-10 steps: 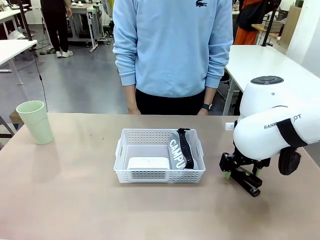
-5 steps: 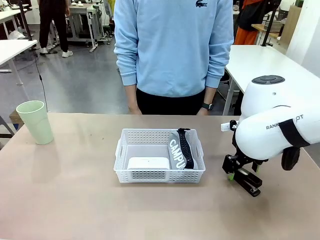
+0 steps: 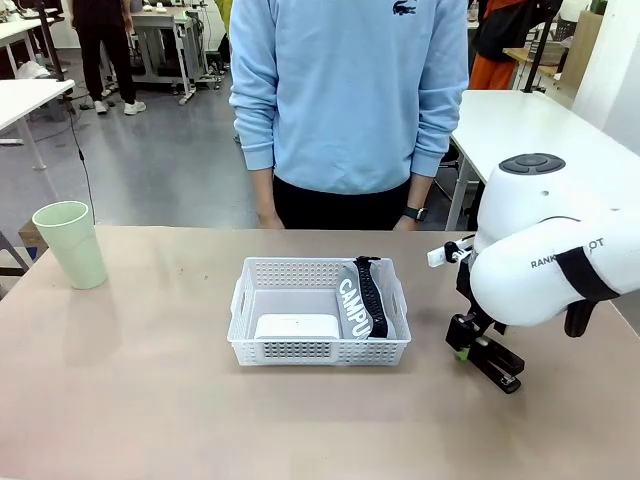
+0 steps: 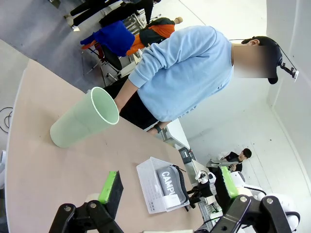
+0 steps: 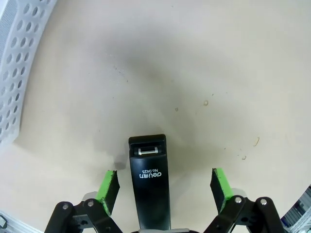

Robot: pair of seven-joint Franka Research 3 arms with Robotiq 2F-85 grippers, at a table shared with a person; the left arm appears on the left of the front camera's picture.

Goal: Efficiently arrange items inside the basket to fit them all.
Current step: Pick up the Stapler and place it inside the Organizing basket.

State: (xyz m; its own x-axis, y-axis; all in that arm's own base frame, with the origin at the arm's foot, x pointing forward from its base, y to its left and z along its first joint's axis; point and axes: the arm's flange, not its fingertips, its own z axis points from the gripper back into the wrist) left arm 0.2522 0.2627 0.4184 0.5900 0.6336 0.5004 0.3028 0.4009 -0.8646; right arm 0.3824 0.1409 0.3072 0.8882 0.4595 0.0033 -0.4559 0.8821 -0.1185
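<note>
The white perforated basket (image 3: 318, 345) sits mid-table and holds the small white box (image 3: 297, 326) at its front. The grey "CAMPUS" pouch (image 3: 360, 300) leans along its right side. To the basket's right, the black stapler (image 3: 497, 363) lies on the table. My right gripper (image 3: 466, 343) stands low over the stapler's far end. In the right wrist view the stapler (image 5: 149, 184) lies between the gripper's (image 5: 164, 185) wide-apart green pads (image 5: 108, 187), touching neither. The pale green cup (image 3: 70, 243) stands upright at the far left. My left gripper (image 4: 169, 184) is open and holds nothing.
A person in a light blue sweatshirt (image 3: 345, 90) stands at the table's far edge with both hands down. The basket wall (image 5: 17, 73) curves along the left of the right wrist view. Bare tabletop (image 3: 150, 400) stretches between the cup and the basket.
The right arm's body has lifted and turned slightly, while its gripper stays over the stapler. The basket, box, pouch and cup have not moved.
</note>
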